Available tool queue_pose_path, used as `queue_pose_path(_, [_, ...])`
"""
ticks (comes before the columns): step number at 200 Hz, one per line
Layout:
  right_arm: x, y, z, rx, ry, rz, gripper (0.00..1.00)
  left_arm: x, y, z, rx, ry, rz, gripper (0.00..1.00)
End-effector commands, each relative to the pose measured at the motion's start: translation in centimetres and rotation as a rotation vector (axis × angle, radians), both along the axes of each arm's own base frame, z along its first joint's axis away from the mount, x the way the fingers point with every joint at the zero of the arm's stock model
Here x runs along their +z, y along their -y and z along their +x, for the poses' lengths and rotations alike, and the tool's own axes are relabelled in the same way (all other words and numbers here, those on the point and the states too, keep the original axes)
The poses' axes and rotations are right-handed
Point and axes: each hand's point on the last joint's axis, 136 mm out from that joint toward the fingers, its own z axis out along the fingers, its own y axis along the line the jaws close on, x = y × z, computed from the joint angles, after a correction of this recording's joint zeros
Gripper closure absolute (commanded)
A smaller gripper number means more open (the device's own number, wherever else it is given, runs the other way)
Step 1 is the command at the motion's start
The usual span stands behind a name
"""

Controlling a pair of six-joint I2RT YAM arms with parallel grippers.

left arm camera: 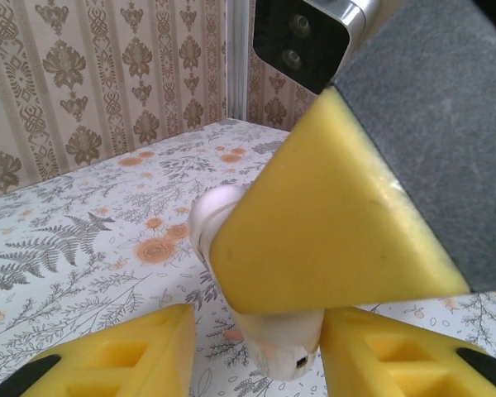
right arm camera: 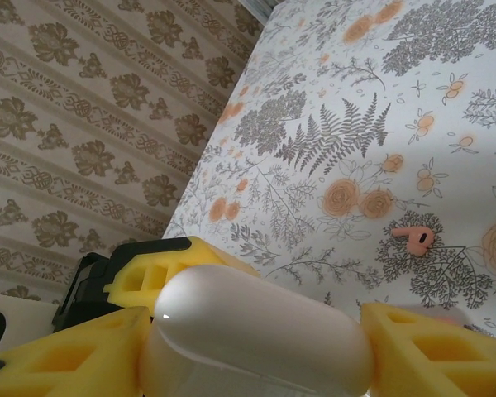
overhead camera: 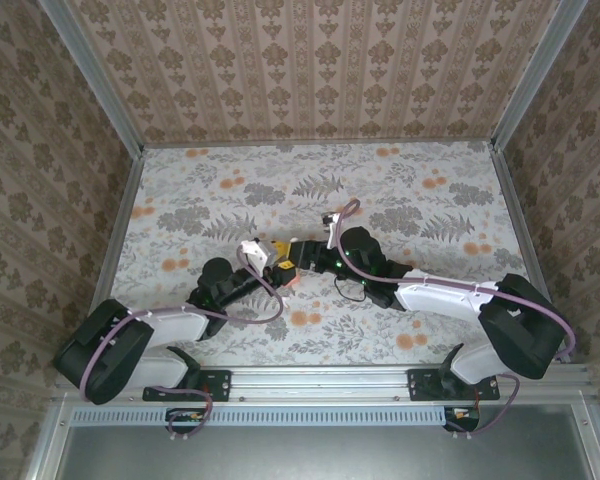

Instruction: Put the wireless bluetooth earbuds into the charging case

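The charging case (right arm camera: 256, 318) looks white, glossy and rounded, and my right gripper (right arm camera: 256, 335) is shut on its two ends, holding it above the table. One pink earbud (right arm camera: 413, 238) lies on the floral table beyond it. In the left wrist view the case (left arm camera: 277, 351) hangs end-down with a small dark port. My left gripper (left arm camera: 259, 335) straddles that end, its right finger against the case and a gap at its left finger. A right-gripper finger (left arm camera: 331, 231) covers the case's upper part. From above, the left gripper (overhead camera: 270, 262) and the right gripper (overhead camera: 298, 262) meet at a coral-red spot.
The floral table (overhead camera: 400, 190) stretches behind and to both sides of the grippers. Patterned walls (overhead camera: 310, 60) close in the back and both sides. A metal rail (overhead camera: 320, 378) with the arm bases runs along the near edge.
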Motion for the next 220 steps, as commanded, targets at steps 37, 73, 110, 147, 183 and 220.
queue_pose_path(37, [1.4,-0.9,-0.4,0.025,0.016,0.042,0.37,1.7,-0.5,-0.1,0.028,0.024,-0.026,0.64])
queue_pose_path(73, [1.9,-1.1,-0.4,0.031,0.022,0.047,0.37,1.6,-0.7,-0.1,0.038,0.007,-0.015,0.68])
queue_pose_path(110, [1.9,-1.2,-0.4,0.035,0.025,0.043,0.37,1.6,-0.7,-0.1,0.041,0.001,-0.014,0.70])
queue_pose_path(147, [2.0,-0.8,-0.4,0.026,0.049,0.027,0.27,1.6,-0.2,-0.5,-0.015,-0.024,-0.013,0.72])
queue_pose_path(183, [3.1,0.4,-0.6,0.005,0.119,0.008,0.19,1.4,0.4,-0.6,-0.087,-0.073,-0.030,0.75])
queue_pose_path(220, [3.6,1.9,-1.1,0.005,0.182,-0.053,0.16,2.0,1.1,-0.8,-0.147,-0.073,-0.068,0.77])
